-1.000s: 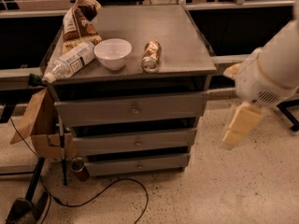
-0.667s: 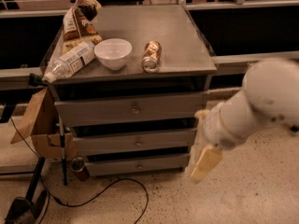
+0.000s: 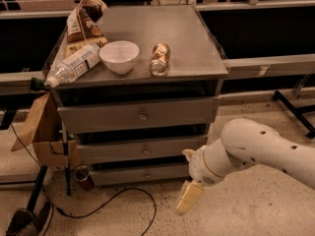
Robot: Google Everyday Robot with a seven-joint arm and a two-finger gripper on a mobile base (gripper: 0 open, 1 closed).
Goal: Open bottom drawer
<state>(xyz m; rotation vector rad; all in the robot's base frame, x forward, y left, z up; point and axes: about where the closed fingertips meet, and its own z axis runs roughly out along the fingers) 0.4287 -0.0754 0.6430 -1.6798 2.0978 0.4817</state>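
My hand (image 3: 189,198) hangs low beside the right end of the bottom drawer (image 3: 123,175) — down at its level, I'd say, to get at its small centre knob (image 3: 146,175). The drawer sits shut, lowest under the counter (image 3: 187,43). I hold nothing; the hand is fully open.

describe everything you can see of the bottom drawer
The bottom drawer is the lowest and slimmest of three grey metal fronts in the cabinet. It is wide and shallow, with a tiny round knob at its centre. It looks shut: no interior shows, only a dark gap above it. It sits just above the floor. The gripper hangs low off its right end, clear of the knob.
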